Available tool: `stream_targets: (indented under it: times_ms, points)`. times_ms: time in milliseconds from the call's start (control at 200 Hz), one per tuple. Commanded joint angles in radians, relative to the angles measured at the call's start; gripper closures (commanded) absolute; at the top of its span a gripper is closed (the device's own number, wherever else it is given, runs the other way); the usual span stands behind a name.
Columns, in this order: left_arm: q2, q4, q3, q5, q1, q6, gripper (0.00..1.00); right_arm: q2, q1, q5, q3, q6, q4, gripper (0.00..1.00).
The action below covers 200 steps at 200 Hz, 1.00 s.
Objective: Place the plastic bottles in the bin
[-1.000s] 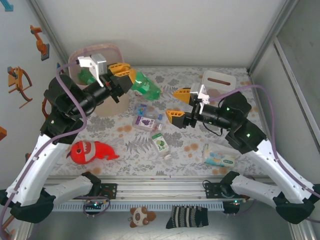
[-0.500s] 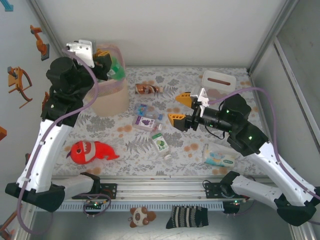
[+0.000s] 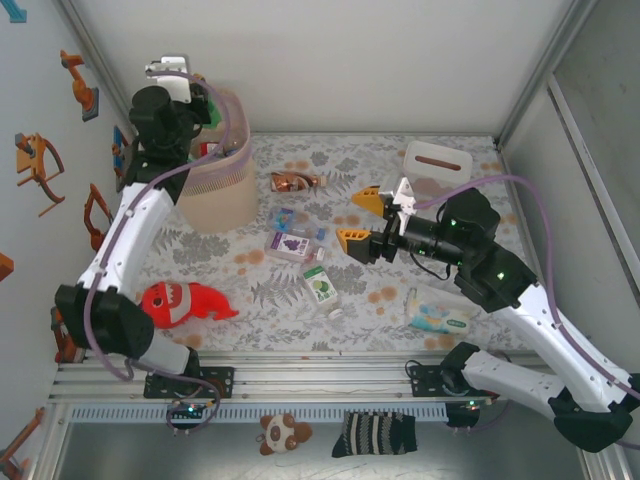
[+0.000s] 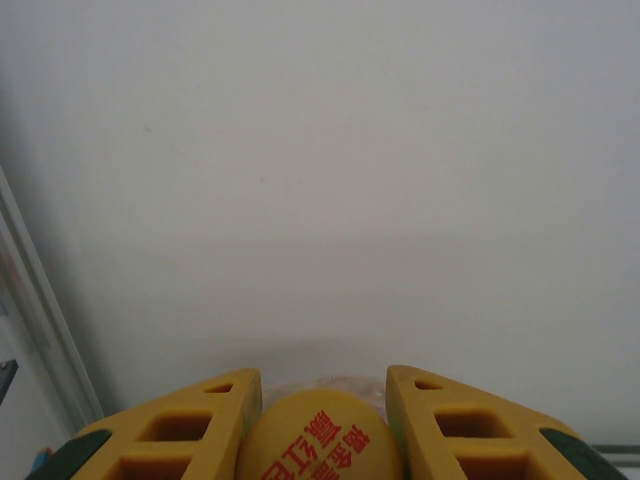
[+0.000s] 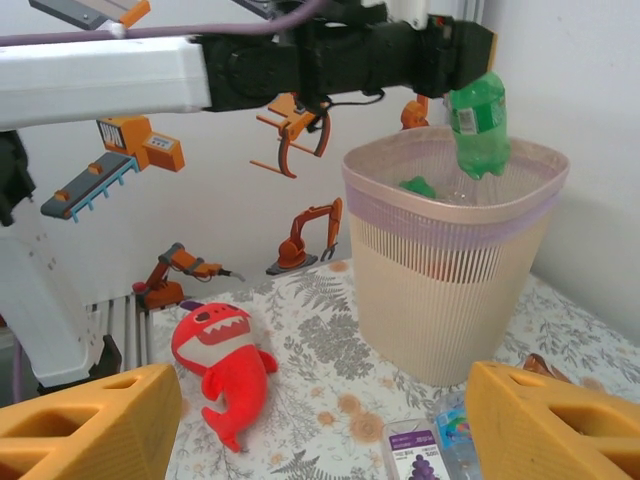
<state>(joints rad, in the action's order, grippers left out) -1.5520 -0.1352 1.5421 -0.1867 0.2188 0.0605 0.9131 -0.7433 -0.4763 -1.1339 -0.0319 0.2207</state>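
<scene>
One green bottle (image 5: 478, 125), cap-up in the tight left claw (image 4: 322, 410), above the bin (image 5: 450, 290); right claw (image 3: 358, 218) agape.

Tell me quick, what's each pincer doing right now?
Left pincer: closed on a green soda bottle, above the bin.
Right pincer: open, holding nothing.

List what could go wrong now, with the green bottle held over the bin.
The green bottle seems to hang nearer the rim of the bin than its middle; dropped there, it might clip the rim and bounce out.
The left fingers pinch only its cap end, so it may swing or slip early.
The left arm sits close beside the bin; pulling back might nudge it.
</scene>
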Motion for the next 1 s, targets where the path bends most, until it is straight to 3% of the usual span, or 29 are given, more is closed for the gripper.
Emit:
stream_targets:
  times_ms: [0, 456, 996]
  points:
    - [-0.053, -0.101, 0.057, 0.008, -0.023, -0.028, 0.88, -0.015, -0.005, 0.024, -0.022, 0.014, 0.002, 0.26]
    - [-0.276, -0.100, 0.111, 0.091, -0.061, -0.148, 0.89, -0.044, -0.005, 0.062, -0.011, 0.009, 0.029, 0.26]
    - [-0.369, 0.029, 0.039, 0.199, -0.107, -0.268, 0.90, -0.036, -0.005, 0.057, 0.017, -0.003, 0.012, 0.27]
